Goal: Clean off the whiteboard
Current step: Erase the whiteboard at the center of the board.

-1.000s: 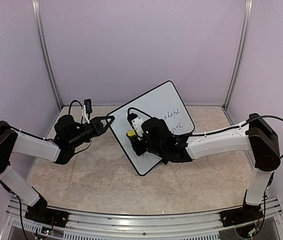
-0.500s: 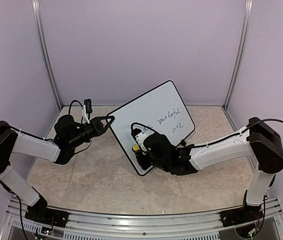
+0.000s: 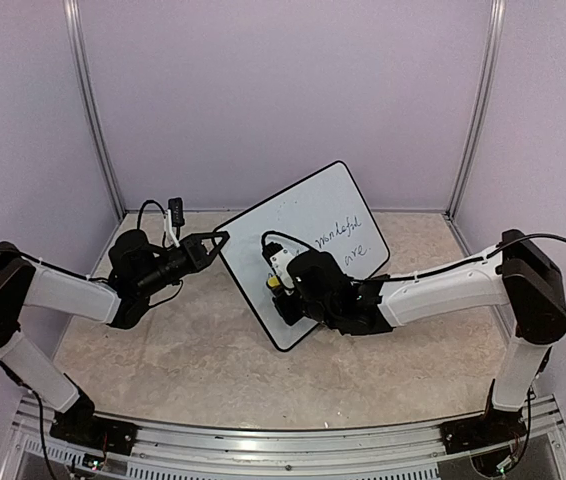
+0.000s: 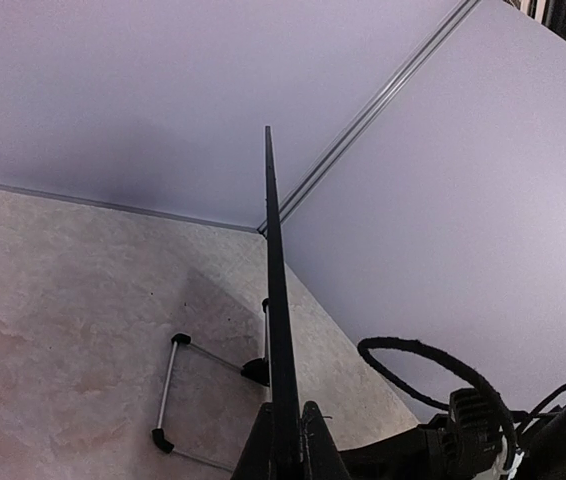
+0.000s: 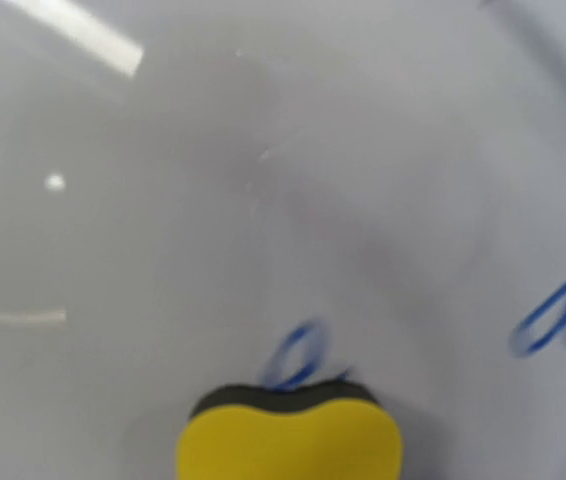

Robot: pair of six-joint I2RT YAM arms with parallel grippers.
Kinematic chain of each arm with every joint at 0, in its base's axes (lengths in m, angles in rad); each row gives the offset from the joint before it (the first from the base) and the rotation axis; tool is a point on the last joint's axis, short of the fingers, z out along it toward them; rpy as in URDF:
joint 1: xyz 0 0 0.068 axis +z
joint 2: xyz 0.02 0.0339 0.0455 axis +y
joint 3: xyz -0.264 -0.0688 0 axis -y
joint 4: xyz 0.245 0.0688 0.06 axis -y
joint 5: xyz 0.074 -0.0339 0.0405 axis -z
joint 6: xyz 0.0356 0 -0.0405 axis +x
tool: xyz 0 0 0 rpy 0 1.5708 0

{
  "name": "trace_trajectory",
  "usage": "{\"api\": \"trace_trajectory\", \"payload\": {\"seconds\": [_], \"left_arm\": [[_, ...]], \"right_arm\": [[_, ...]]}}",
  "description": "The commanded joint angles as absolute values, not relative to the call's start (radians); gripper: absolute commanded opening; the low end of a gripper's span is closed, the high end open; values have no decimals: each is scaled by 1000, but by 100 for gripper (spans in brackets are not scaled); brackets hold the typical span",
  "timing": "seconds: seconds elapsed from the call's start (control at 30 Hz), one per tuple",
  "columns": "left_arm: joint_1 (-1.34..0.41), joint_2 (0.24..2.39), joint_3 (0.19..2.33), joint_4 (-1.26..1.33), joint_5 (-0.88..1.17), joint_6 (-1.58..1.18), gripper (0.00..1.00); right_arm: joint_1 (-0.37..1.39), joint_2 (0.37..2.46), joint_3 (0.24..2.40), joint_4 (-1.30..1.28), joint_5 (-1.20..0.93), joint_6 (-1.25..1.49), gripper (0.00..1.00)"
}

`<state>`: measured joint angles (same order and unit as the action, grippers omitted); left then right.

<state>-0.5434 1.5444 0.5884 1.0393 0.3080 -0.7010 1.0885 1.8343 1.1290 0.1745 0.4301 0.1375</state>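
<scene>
The whiteboard (image 3: 308, 225) stands tilted on the table, white with a black rim and handwritten marks at its right. My left gripper (image 3: 221, 238) is shut on its left corner; in the left wrist view the board's edge (image 4: 275, 290) runs up from between my fingers (image 4: 318, 445). My right gripper (image 3: 275, 290) is shut on a yellow sponge (image 3: 274, 283) pressed to the board's lower part. In the right wrist view the sponge (image 5: 289, 440) touches the board (image 5: 213, 200) just below blue writing (image 5: 298, 357). The right fingers themselves are hidden.
The board's wire stand (image 4: 178, 385) rests on the beige table (image 3: 163, 350) behind the board. Purple walls with metal posts (image 3: 93, 110) enclose the back and sides. A black cable loop (image 4: 423, 365) hangs near my left wrist.
My right gripper with the sponge moved down the board toward its lower corner, then back up a little. The left arm and the board have not moved.
</scene>
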Motion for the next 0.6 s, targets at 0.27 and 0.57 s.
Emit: {"api": "trace_trajectory", "payload": {"seconds": [0.27,0.57], "left_arm": [[-585,1528,600,1138,426,-681,0],[-585,1529,600,1138,425,-679,0]], "right_arm": [[1031,1844,1159,176,359,87,0],[1065,1811,1020,223,345,123,0]]}}
